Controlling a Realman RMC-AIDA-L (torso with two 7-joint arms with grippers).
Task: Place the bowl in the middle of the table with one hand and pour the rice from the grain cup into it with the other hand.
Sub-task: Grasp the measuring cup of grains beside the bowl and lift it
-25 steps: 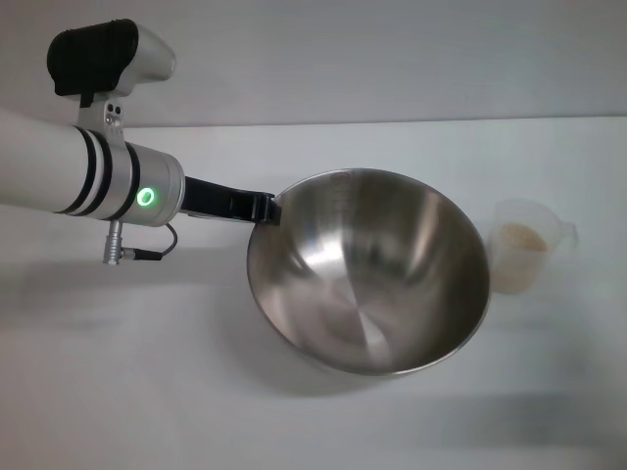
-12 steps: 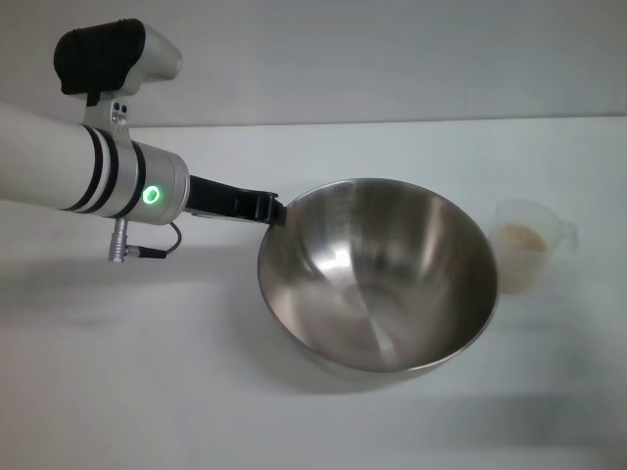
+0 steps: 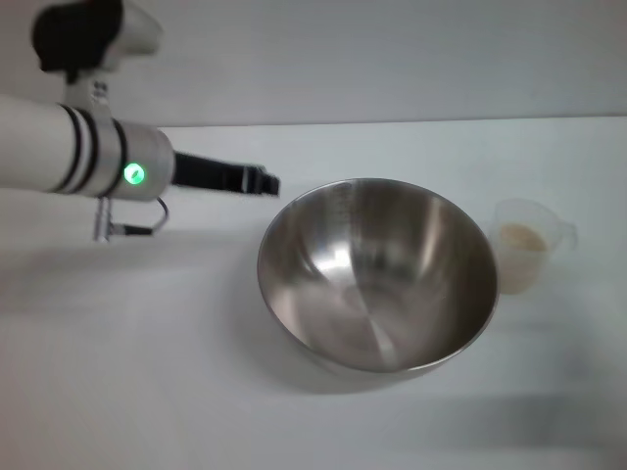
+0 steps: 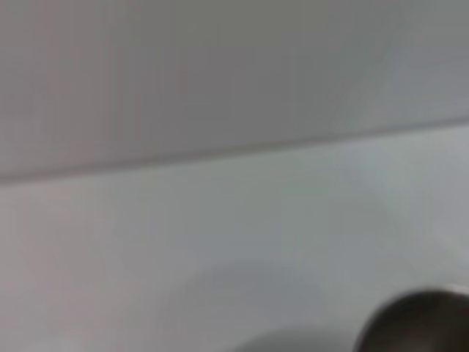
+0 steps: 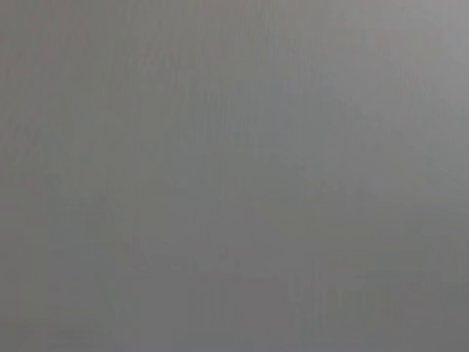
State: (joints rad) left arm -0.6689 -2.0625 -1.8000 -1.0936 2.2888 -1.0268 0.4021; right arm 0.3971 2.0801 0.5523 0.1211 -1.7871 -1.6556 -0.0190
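Since the cup point(image 3: 529, 253) looks light and bendy, we grab mid-wall gently; left gripper point(image 3: 263, 182) clear of bowl point(image 3: 377, 274), jaw gap unclear

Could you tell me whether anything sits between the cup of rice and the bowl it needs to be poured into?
Nothing visible does. The cup stands on the table right beside the bowl, on its right, with no object between them.

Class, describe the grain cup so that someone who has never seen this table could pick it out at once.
Start at the big steel bowl on the white table. Just off its rim, on the side away from the left gripper, stands the grain cup. It is small and clear, with pale rice inside.
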